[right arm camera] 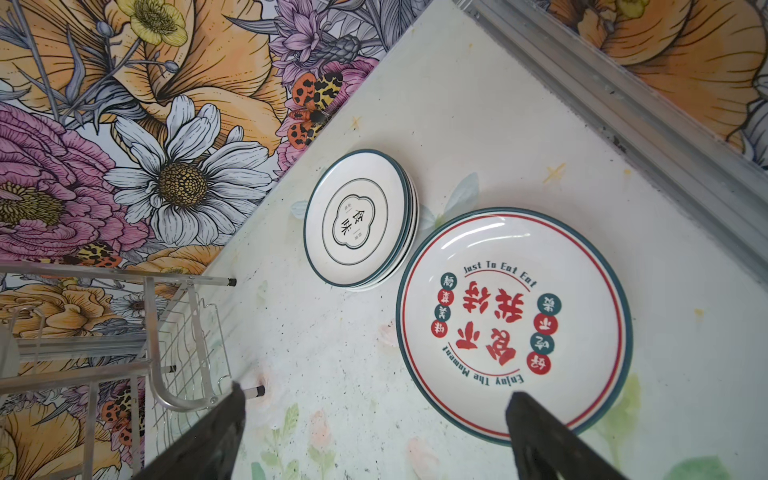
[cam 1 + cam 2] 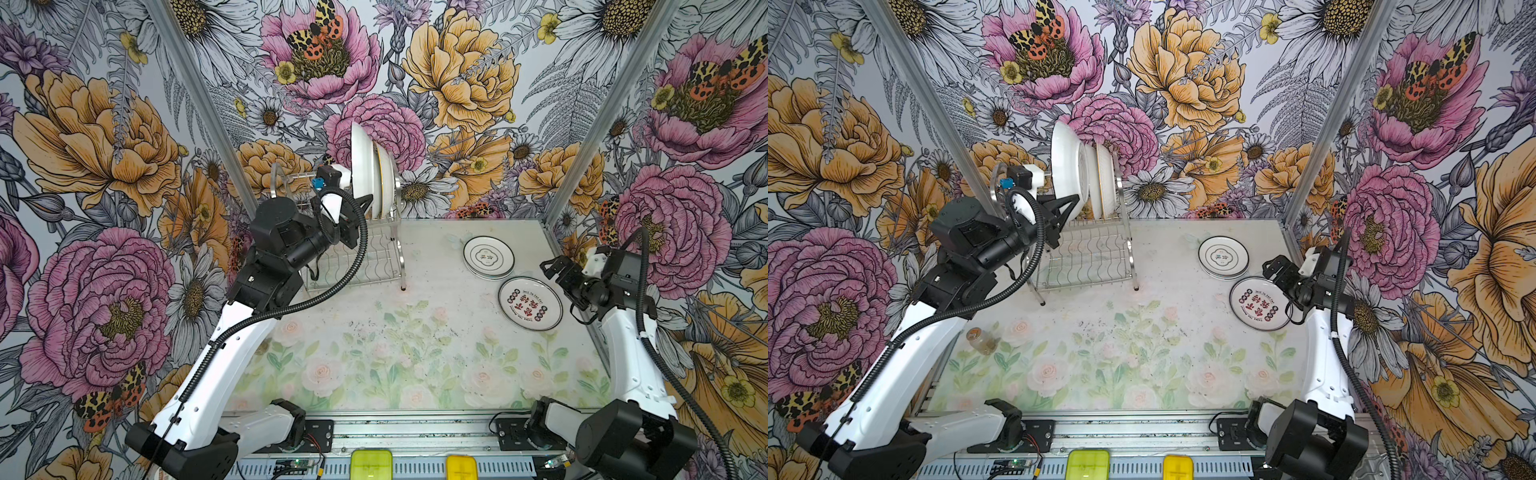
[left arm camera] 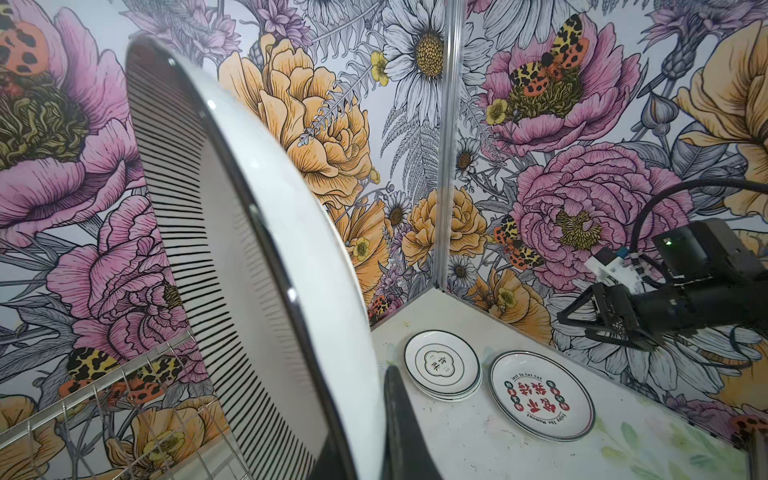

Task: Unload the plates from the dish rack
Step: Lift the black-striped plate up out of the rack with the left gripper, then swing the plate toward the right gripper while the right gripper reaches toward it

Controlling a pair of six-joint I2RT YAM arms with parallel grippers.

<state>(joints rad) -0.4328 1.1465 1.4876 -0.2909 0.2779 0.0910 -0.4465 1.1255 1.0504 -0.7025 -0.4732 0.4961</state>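
a black-striped plate [image 3: 232,316] fills the left wrist view, standing on edge, its dark rim running right past the lens. the left gripper [image 2: 362,202] is pinched tight on this plate's lower edge, one black finger [image 3: 399,419] flat against the plain white back. in both top views the plate stands upright over the right end of the dish rack [image 2: 1088,257], its top higher than its neighbours. whether its lower edge sits in a slot cannot be told.

the rack's upper tier holds two more plates [image 2: 1096,183] on edge just behind the gripped one, packed close against the arched end frame; the last one has a yellow rim. the left part of the upper tier and the wavy lower shelf hold nothing.

on the table [image 2: 415,332], well apart from the rack and to its right, a short stack of small green-rimmed plates [image 2: 488,257] lies flat. a larger plate with red characters [image 2: 530,303] lies flat just beside the stack, nearer the robot.

the right gripper [image 1: 376,390] hangs above the table with its fingers spread wide, gripping nothing. the red-character plate sits just below it, and one fingertip overlaps that plate's edge in the right wrist view.

a small glass jar [image 2: 982,340] sits on the table near the left arm; its contents cannot be told.
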